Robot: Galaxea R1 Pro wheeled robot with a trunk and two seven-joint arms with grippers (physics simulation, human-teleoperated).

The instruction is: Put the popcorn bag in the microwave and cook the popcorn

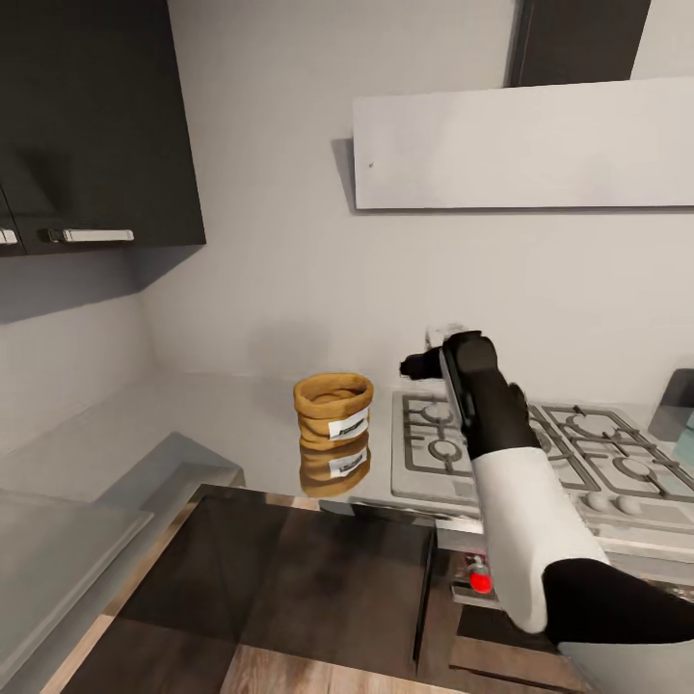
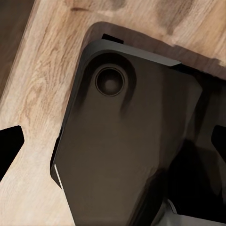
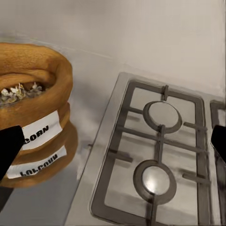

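Observation:
The popcorn bag (image 1: 333, 409) stands upright on the glossy grey countertop (image 1: 222, 414), just left of the hob, with its mirror image below it. In the right wrist view the popcorn bag (image 3: 35, 101) has its white label facing me and whitish popcorn (image 3: 19, 92) lying in its open mouth. My right gripper (image 1: 421, 364) hovers over the hob's near-left corner, to the right of the bag and apart from it. Its dark fingertips (image 3: 9, 146) stand wide apart, open and empty. My left gripper (image 2: 113, 146) is open over the wooden floor. A pale blue sliver (image 1: 685, 443) at the right edge may be the microwave.
A steel gas hob (image 1: 540, 453) with grey grates takes up the counter right of the bag. Dark wall cabinets (image 1: 96, 125) hang at upper left and a white hood (image 1: 520, 145) above the hob. Dark cabinet fronts (image 1: 289, 588) drop below the counter edge.

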